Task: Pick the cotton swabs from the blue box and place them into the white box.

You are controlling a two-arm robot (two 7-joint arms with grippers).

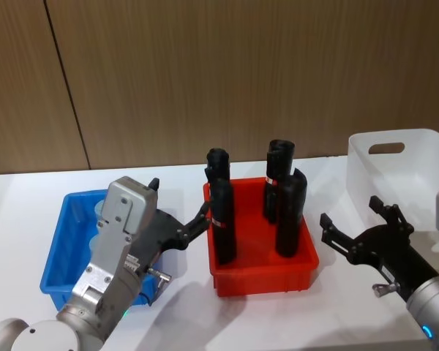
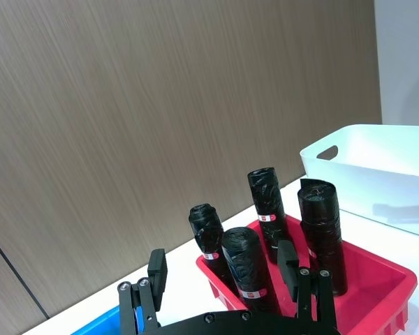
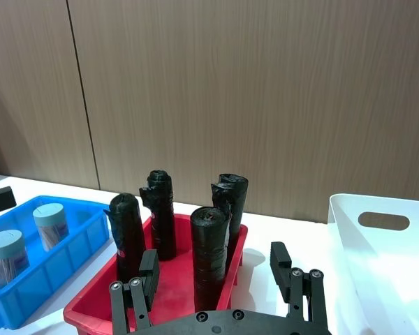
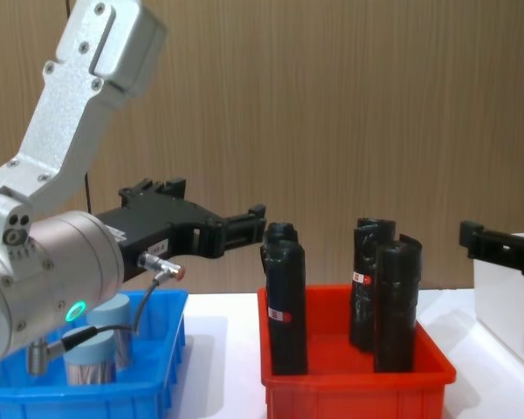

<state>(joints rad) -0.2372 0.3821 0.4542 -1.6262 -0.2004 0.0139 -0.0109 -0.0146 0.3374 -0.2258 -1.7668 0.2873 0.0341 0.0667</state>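
Two cotton swabs [image 3: 2,255] stand upright in the blue box [image 1: 58,256] — I have my left gripper [image 1: 177,199] above its edge nearest the red bin [image 1: 263,274], fingers spread, empty. My right gripper [image 1: 351,212] — spread too — hangs near the white box [image 1: 402,175].

Backdrop: brown wood-grain wall panels [image 1: 241,73] running across behind, dark seam dividing them; white table [image 1: 22,219] spreading below.
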